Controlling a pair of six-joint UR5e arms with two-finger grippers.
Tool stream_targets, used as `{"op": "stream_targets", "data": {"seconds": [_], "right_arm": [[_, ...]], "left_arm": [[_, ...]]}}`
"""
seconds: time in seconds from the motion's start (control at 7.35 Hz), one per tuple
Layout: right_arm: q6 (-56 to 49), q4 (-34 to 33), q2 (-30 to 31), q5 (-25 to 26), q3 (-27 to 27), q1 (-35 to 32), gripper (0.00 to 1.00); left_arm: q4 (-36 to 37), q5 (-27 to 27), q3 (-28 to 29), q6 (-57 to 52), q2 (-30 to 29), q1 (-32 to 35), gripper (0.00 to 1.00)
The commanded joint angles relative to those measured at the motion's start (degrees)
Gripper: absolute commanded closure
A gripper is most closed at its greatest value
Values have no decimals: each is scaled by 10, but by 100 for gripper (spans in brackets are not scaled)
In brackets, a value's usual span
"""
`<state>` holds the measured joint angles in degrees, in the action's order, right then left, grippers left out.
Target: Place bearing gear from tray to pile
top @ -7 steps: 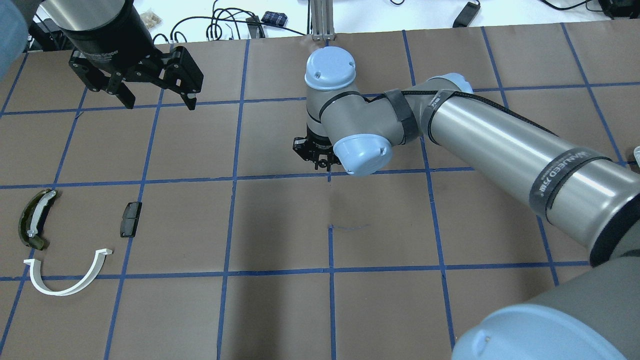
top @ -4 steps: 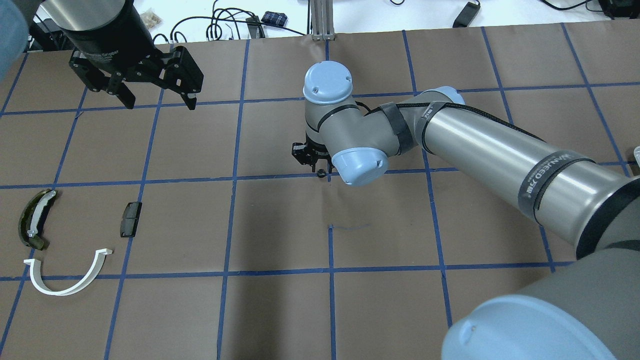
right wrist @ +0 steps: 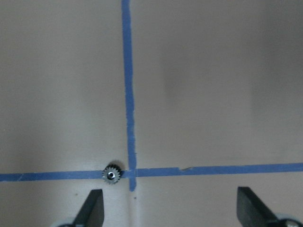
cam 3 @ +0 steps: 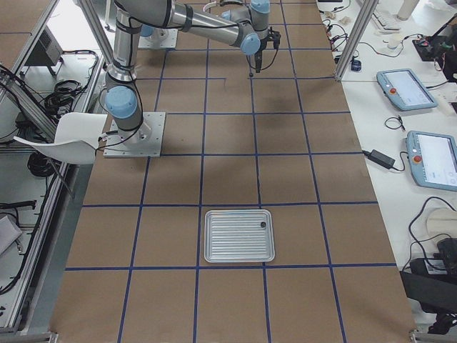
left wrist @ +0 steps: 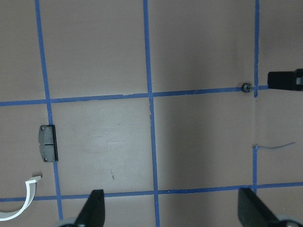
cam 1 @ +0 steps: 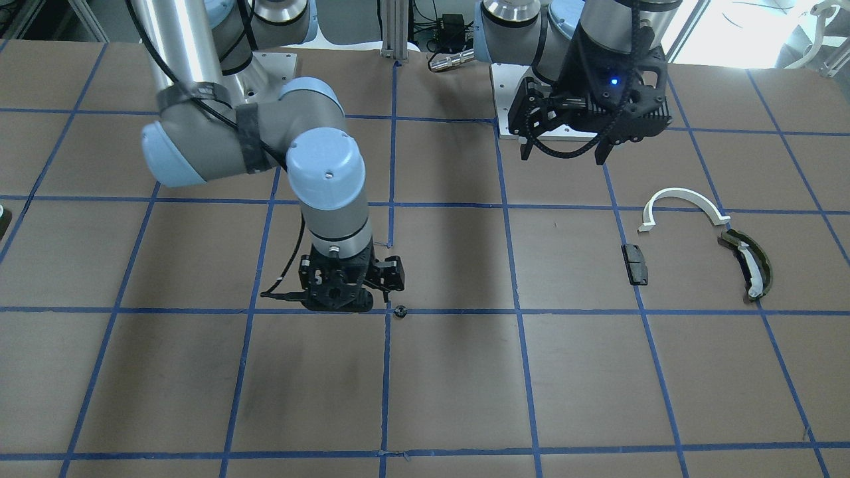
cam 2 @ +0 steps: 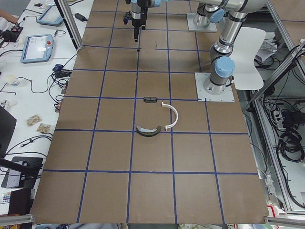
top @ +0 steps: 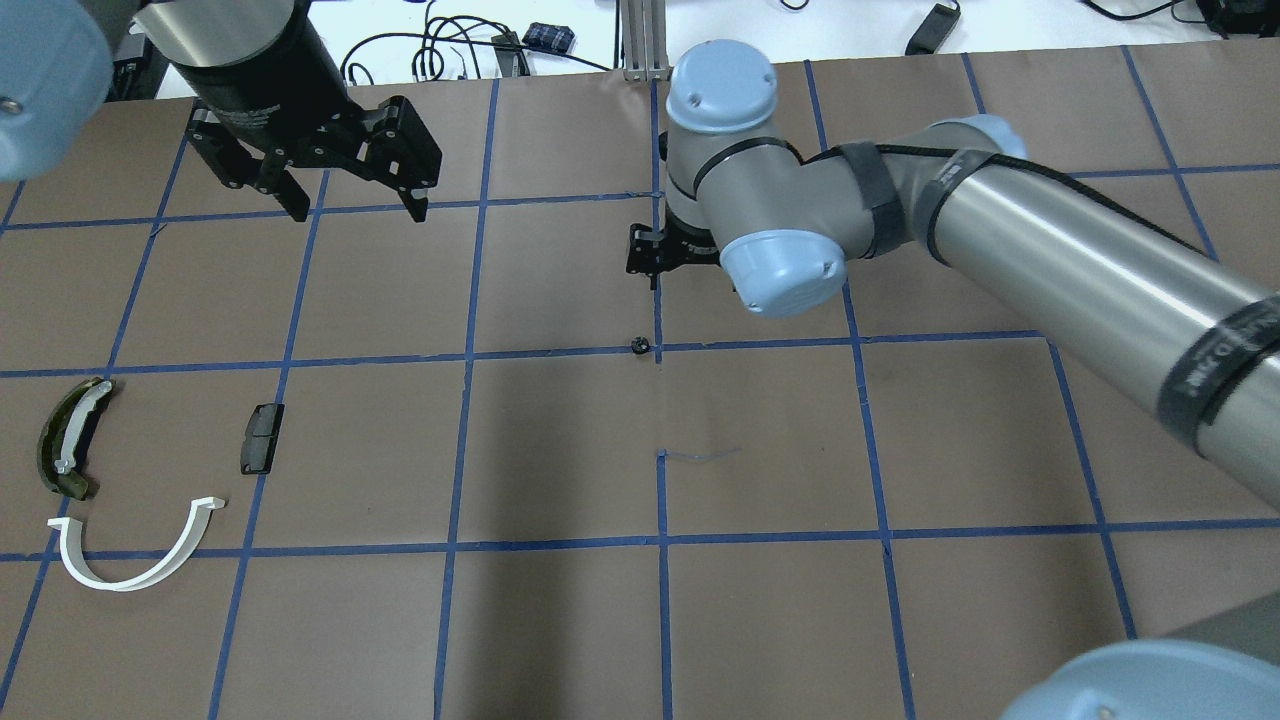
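Note:
The bearing gear, a small black toothed wheel, lies on the brown table at a crossing of blue tape lines; it also shows in the front view and the right wrist view. My right gripper is open and empty, hanging just beside and above the gear. The pile lies far to the left in the overhead view: a white half-ring arc, an olive curved piece and a black block. My left gripper is open and empty, high over the table's far left.
A ridged silver tray lies near the table's right end, with one small dark part in it. The right arm's elbow and forearm reach across the right half of the table. Cables lie beyond the far edge.
My right gripper has let go of the gear on the tape crossing and drawn back toward the far side. My left gripper has shifted a little to the right.

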<state>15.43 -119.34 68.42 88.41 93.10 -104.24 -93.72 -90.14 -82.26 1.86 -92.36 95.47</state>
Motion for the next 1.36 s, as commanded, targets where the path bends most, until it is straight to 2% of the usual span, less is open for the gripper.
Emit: {"op": "stream_targets", "data": {"seconds": [0.0, 0.14, 0.27, 0.41, 0.54, 0.68, 0.95, 1.09, 1.22], "right_arm": [[-224, 125, 88, 33, 3, 122, 0], [-293, 136, 113, 59, 2, 187, 0], [-354, 137, 118, 72, 0, 263, 0], [-477, 129, 117, 71, 0, 343, 0], [-553, 119, 110, 65, 1, 428, 0], [-617, 93, 82, 53, 1, 491, 0], [-780, -60, -31, 27, -10, 585, 0], [-815, -79, -83, -17, -28, 626, 0], [-832, -80, -135, -26, -58, 648, 0]], "left_arm": [[67, 10, -10, 78, -52, 53, 0], [129, 14, -33, 95, -93, 66, 0], [207, 16, -49, 157, -131, 100, 0], [238, 15, -52, 194, -166, 132, 0], [271, 16, -53, 202, -203, 148, 0], [306, 16, -52, 236, -229, 163, 0], [330, 2, -61, 247, -272, 184, 0], [348, -10, -66, 230, -280, 183, 0], [352, -18, -67, 213, -289, 177, 0]]}}
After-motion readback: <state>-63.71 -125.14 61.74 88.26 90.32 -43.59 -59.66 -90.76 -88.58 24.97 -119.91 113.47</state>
